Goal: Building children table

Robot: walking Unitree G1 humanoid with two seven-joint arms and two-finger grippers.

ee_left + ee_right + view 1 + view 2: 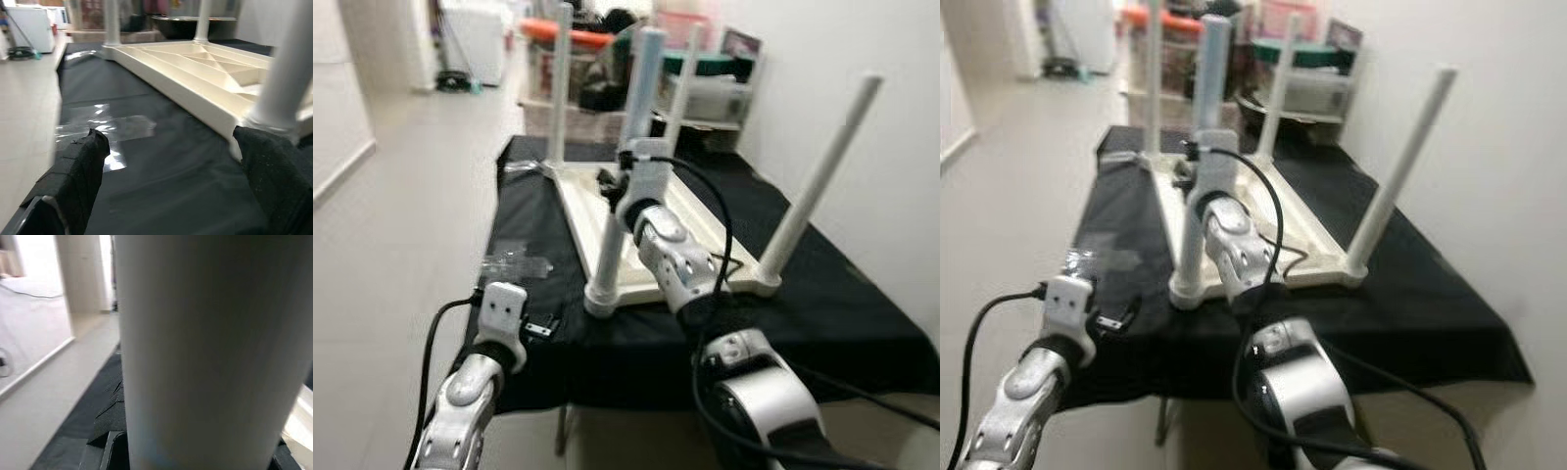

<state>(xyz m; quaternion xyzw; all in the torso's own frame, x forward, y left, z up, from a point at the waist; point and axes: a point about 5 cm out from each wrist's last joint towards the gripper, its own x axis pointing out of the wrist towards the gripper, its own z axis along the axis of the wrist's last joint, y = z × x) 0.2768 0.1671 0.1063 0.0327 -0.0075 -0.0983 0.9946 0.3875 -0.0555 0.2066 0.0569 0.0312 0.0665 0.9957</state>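
A white children's table (705, 220) lies upside down on a black-clothed worktop (842, 304), its four white legs pointing up. My right gripper (619, 182) is at the near left leg (641, 88), about halfway up, and looks shut on it; in the right wrist view that leg (205, 347) sits between the black fingers (111, 451). My left gripper (540, 326) is open at the worktop's front left edge, short of the leg's base (274, 117), with nothing between its fingers (78, 171).
Crumpled clear plastic film (514, 262) lies on the cloth to the left of the table. A white wall runs along the right. Shelves with bins (710, 88) stand behind the worktop. Pale floor (401, 215) stretches to the left, with a white appliance (475, 39) far back.
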